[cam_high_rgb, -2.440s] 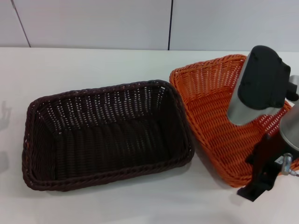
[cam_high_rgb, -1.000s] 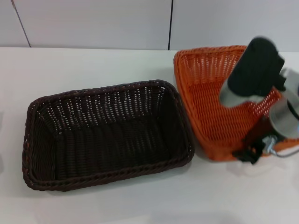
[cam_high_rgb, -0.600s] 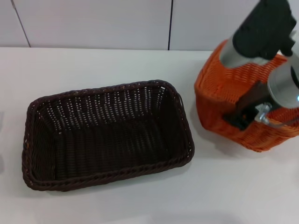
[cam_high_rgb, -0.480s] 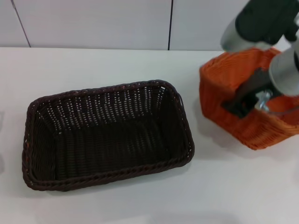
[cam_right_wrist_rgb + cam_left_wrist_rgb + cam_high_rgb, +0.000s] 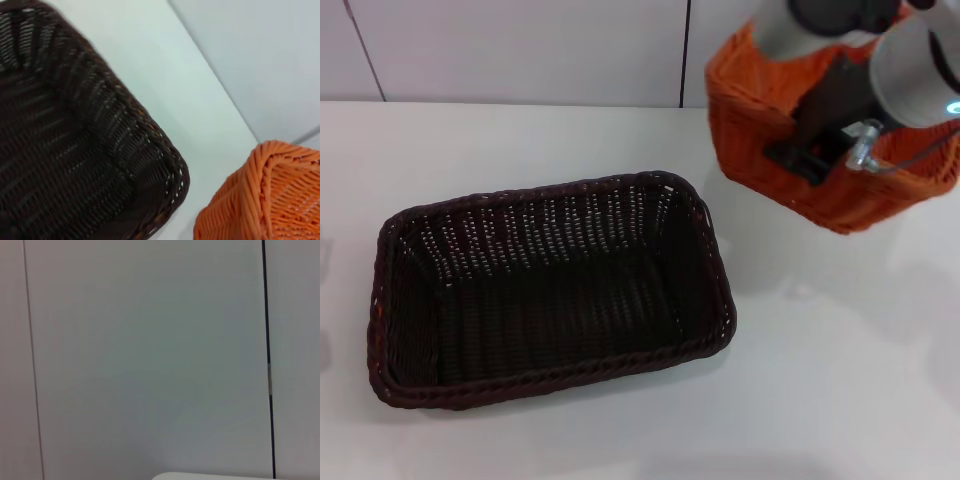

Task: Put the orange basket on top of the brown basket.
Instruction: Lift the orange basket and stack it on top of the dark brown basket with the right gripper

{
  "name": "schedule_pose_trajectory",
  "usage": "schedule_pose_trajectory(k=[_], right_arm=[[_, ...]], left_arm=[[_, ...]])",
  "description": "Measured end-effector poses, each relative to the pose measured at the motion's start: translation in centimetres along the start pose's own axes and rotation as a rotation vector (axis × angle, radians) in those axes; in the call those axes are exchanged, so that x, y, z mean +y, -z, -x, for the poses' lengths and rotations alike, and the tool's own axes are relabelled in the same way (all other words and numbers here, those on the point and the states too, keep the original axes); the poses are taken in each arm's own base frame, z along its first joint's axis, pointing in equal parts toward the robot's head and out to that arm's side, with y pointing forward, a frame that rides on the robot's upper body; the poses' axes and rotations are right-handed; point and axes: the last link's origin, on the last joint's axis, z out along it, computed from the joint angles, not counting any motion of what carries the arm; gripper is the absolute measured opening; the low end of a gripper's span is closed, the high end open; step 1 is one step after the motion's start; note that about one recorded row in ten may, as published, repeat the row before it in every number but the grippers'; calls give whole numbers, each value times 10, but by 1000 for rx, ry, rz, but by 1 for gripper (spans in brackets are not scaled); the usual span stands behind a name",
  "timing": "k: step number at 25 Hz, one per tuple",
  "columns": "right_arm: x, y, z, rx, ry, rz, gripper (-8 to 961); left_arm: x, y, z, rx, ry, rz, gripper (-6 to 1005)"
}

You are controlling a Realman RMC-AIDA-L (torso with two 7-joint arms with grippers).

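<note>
The brown basket [image 5: 550, 285] stands upright and empty on the white table, left of centre in the head view. The orange basket [image 5: 760, 120] hangs tilted in the air at the upper right, well off the table and to the right of the brown basket, not over it. My right gripper [image 5: 800, 158] is shut on its near rim and carries it. In the right wrist view a corner of the brown basket [image 5: 75, 150] lies below, and a corner of the orange basket [image 5: 260, 200] shows beside it. The left gripper is out of view.
The white table [image 5: 840, 380] stretches in front of and to the right of the brown basket. A panelled grey wall [image 5: 520, 50] runs along the table's far edge. The left wrist view shows only that wall [image 5: 150, 355].
The right gripper has lifted the orange basket off the table, tipping it up, and has carried it higher and a little to the left. The brown basket has not moved.
</note>
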Motion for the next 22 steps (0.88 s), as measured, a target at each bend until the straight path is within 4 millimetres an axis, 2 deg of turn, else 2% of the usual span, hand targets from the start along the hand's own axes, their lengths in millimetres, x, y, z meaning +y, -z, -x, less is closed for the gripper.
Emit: schedule_pose_trajectory(k=[4,9,14,18,22], right_arm=[[14,0,14,-1,204,-11,153],[28,7,19,-32,499,-27,153],[36,15,13,-62,720,-46,153],[46,12,4,-57,866,-27,153],[52,10,1,-47,941,-6,153]], left_arm=[[1,1,2,-9,5,-2,818],[2,2,5,-33,9,1,818],[0,5,5,-26,18,-4,818],[1,6,6,-29,21,-5,818],[2,6,7,-35,24,-5,818]])
